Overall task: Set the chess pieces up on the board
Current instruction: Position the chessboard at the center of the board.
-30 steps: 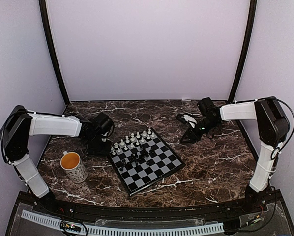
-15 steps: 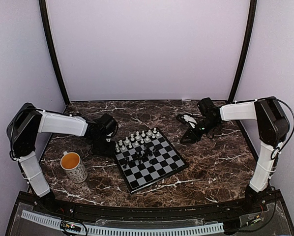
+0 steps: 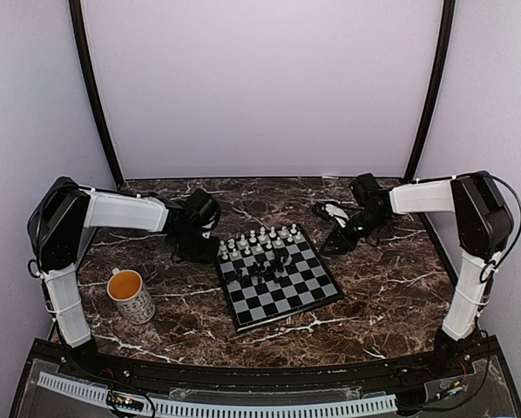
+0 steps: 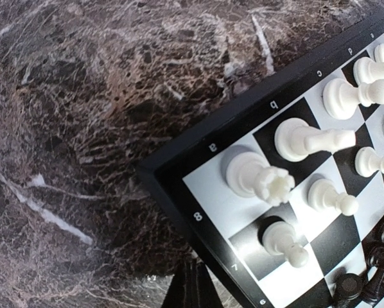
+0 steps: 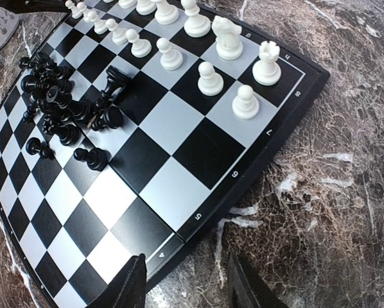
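Underneath, veined dark marble (image 3: pixel 391 296); glossy square board (image 3: pixel 282 305).

Tabletop (image 4: pixel 83 128): dark brown marble with white veins, polished to a faint sheen beside the left gripper (image 4: pixel 189 292).
Board (image 5: pixel 253 157): smooth and semi-glossy, looks like plastic. The black rim lies just ahead of the right gripper (image 5: pixel 187 285), and the pale checks catch the light.
White pieces (image 4: pixel 256 176): smooth glossy plastic with soft highlights.
Black pieces (image 5: pixel 63 109): shiny black plastic with small glints.
Fingers (image 5: pixel 133 285) of the right gripper: black, matt, plastic-looking.
Arm shells (image 3: pixel 121 211): smooth white plastic; the joints are black and duller.
Mug (image 3: pixel 131 296): looks like glazed ceramic – printed outside, yellow-orange inside.
Walls (image 3: pixel 260 87): flat, matt, pale lilac.
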Controlling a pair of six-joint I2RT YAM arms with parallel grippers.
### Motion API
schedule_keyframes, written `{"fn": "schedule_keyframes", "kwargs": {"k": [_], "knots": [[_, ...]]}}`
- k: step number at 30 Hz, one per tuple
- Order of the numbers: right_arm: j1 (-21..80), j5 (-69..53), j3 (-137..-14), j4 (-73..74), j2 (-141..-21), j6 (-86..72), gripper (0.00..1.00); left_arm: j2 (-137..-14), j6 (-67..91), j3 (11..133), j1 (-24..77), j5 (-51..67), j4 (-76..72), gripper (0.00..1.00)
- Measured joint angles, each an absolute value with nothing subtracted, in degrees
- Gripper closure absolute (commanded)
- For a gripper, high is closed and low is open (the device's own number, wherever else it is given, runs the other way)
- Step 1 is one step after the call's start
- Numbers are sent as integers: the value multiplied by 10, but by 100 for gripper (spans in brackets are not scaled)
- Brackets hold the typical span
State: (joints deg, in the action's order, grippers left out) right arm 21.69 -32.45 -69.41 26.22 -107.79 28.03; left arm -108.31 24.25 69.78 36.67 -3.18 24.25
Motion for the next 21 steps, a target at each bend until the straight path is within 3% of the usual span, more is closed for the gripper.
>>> {"fn": "schedule_keyframes", "kwargs": {"k": [12,15,16,17,18,20,21], "knots": [[217,-325,-695,276,-1078,281,56,-1099,229,749,368,-27,260,100],[216,-324,-700,291,-1073,281,55,-1080,231,753,369,-31,284,76],[216,-324,-704,298,-1069,281,55,-1067,232,754,369,-31,296,57],[215,-324,-709,303,-1063,281,55,-1053,230,757,369,-30,307,46],[213,-323,-715,309,-1056,281,55,-1032,238,768,370,-28,325,17],[212,-324,-729,318,-1043,281,55,-1001,247,804,370,-23,350,3],[211,-323,-739,324,-1035,282,55,-988,258,835,370,-18,363,2]]}}
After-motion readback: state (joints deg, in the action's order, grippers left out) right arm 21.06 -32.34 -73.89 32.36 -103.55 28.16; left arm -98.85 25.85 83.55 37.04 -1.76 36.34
